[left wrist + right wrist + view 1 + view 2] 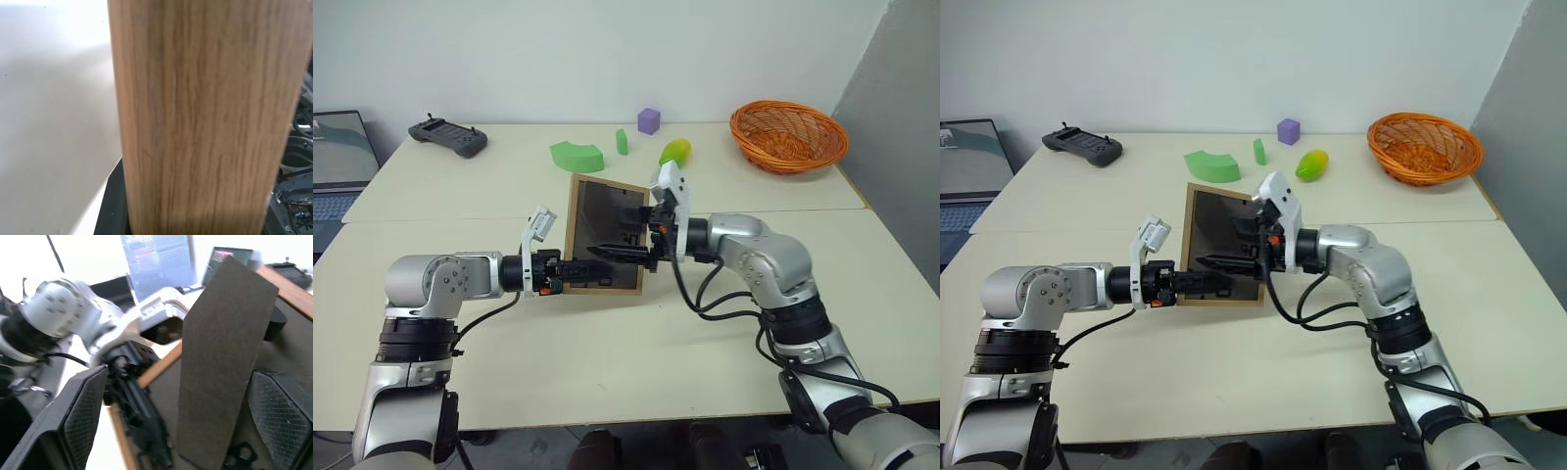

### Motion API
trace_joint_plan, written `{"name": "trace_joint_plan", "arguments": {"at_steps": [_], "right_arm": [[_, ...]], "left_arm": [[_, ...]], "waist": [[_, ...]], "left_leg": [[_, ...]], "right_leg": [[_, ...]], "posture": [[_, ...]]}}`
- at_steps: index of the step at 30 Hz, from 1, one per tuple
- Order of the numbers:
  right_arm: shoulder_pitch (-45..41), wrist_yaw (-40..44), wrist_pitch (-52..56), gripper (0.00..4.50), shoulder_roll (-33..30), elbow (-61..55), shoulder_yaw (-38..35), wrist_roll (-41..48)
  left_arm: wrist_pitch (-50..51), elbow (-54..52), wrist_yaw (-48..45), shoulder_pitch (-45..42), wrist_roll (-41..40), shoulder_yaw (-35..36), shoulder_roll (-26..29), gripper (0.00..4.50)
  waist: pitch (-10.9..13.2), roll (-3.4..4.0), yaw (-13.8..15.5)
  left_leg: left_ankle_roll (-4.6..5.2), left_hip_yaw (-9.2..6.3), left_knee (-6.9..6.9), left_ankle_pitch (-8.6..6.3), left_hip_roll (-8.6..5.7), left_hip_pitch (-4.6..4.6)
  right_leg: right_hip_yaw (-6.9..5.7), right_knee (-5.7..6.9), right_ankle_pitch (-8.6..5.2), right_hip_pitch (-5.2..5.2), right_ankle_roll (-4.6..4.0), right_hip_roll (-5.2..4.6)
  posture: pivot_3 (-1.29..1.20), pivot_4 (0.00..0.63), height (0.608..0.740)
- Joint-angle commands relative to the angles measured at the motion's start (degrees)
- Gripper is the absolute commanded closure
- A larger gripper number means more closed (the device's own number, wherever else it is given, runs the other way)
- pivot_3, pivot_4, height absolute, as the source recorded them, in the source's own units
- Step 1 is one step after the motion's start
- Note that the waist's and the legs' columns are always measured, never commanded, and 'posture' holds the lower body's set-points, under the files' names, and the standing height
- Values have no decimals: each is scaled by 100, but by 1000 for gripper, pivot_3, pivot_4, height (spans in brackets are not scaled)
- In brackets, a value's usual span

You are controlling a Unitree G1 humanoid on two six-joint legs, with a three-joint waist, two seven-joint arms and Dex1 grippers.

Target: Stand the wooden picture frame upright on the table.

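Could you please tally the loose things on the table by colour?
Green: 3, an arch block, a small block, a green-yellow fruit
Purple: 1, cube
Orange: 1, basket
Dark grey: 1, controller
Total: 6

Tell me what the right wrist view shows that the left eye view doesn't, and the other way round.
Right wrist view alone: the fold-out stand swung out from the frame's dark back, seen close between the right tool's open fingers, with a laptop screen beyond.

Left eye view alone: the orange basket, purple cube, green blocks, and the right tool from outside.

Both: the wooden picture frame held off the table, back toward the robot, with the left tool gripping its edge.
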Motion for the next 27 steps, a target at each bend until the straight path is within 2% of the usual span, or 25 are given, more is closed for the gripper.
{"name": "trace_joint_plan", "arguments": {"at_steps": [1, 6, 12, 14, 16, 17, 18, 20, 22, 24, 27], "right_arm": [[129, 267, 315, 37, -325, -646, -188, 518], [309, 151, 301, 37, -728, -673, -264, 471], [736, 489, -960, 37, -1630, -226, -306, -239], [998, 839, -2210, 37, -1982, -70, -240, -712], [1207, 759, -4627, 37, -2229, 504, -24, -1738], [1219, 382, -6209, 37, -2386, 1056, 165, -2499], [1135, -381, -7577, 37, -2533, 1686, 338, -3394], [895, -1453, -9345, 37, -2602, 2639, 421, -4464], [501, -2911, -10280, 37, -2588, 3267, 651, -5812], [175, -3983, -10895, 37, -2370, 3584, 696, -6647], [-225, -5429, -11000, 37, -2114, 3793, 931, -7711]], "left_arm": [[21, -229, 18, -55, -232, 139, 0, 3653], [92, -296, 88, -34, -353, 174, -12, 3653], [569, -315, 213, -30, -744, 444, 16, 3653], [895, -291, 285, -34, -971, 651, 28, 3653], [1242, -250, 414, -59, -1175, 878, -20, 3653], [1493, -191, 504, -98, -1306, 1044, -91, 3653], [1700, -111, 606, -130, -1462, 1171, -143, 3653], [1890, -44, 799, -133, -1698, 1250, -170, 3653], [1902, -83, 998, 0, -2043, 1123, -99, 3653], [1902, -255, 1154, 161, -2226, 964, -31, 3653], [1902, -269, 1465, 233, -2621, 941, -29, 3653]], "waist": [[0, 0, -5], [0, 0, -14], [2, -3, 4], [2, -4, 0], [3, -4, -2], [3, -5, -8], [3, -5, -13], [4, -6, -25], [6, -8, -40], [6, -8, -66], [6, -9, -117]], "left_leg": [[3, 0, 0, -2, 0, 0], [6, 0, -2, -3, 1, 2], [6, 2, -1, -3, -1, 0], [7, 4, 0, -4, -1, 0], [7, 5, 0, -4, 0, 1], [8, 7, 0, -4, 0, 1], [8, 9, 0, -4, 1, 1], [6, 13, 4, -3, 1, 8], [-13, 19, 1, 7, 4, 10], [-21, 23, 1, 12, 7, 11], [-40, 23, 1, 23, 10, 16]], "right_leg": [[0, 0, 0, 0, 0, 0], [0, 2, 0, 0, 0, 1], [-1, 0, 0, 1, 0, 0], [-1, -2, 0, 2, 0, 0], [0, -2, -1, 3, 1, 1], [0, -3, -1, 3, 2, 2], [1, -3, -1, 3, 2, 2], [4, 3, -2, 6, 3, 3], [5, 3, -2, 6, 3, 3], [17, 9, -1, 0, 3, 7], [33, 14, -5, -5, -4, 15]], "posture": [[0, 150, 740], [0, 150, 740], [0, 150, 740], [0, 150, 740], [0, 150, 740], [0, 150, 740], [0, 150, 740], [0, 150, 740], [0, 150, 740], [0, 150, 740], [0, 150, 740]]}}
